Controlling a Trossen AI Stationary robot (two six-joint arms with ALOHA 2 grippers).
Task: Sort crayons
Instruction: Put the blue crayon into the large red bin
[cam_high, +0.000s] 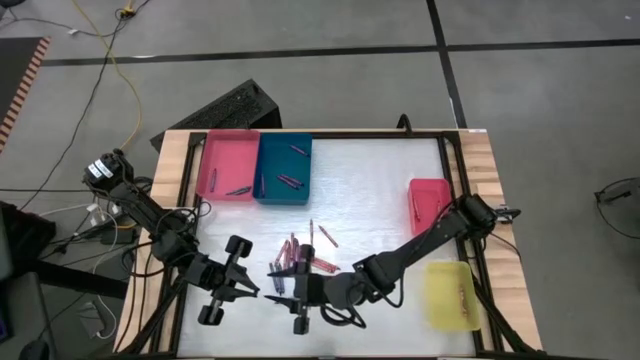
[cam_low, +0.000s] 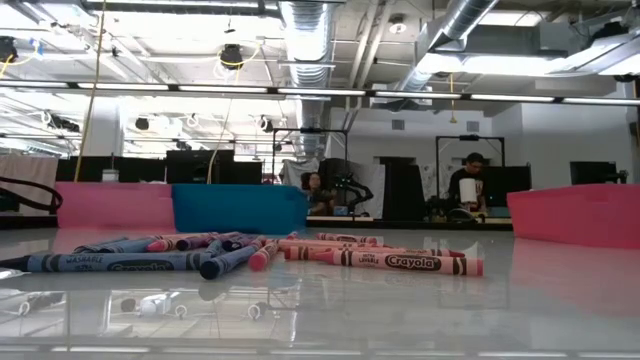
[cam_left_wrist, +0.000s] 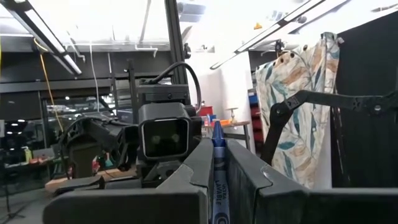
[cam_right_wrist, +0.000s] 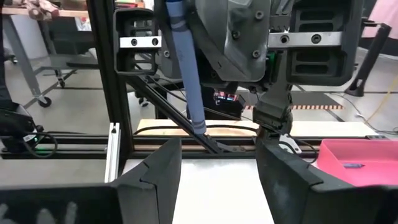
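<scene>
My left gripper is near the table's front, shut on a blue crayon and held above the table. My right gripper faces it from the right. Its open fingers stand short of the crayon's free end and touch nothing. A loose pile of red, pink and blue crayons lies flat on the table just behind both grippers, and it takes up a low band at the left and middle of the low view. A few crayons lie in the pink tray and the blue tray. My left gripper pinches the blue crayon between its two fingers, and the crayon lies along them. Its pointed end sticks out past the fingertips toward my right gripper, slanting upward. The crayon is lifted clear of the table.
The pink and blue trays stand side by side at the far left. A pink tray stands at the right edge and a yellow tray at the near right. Bare table shows between the pile and the far trays.
</scene>
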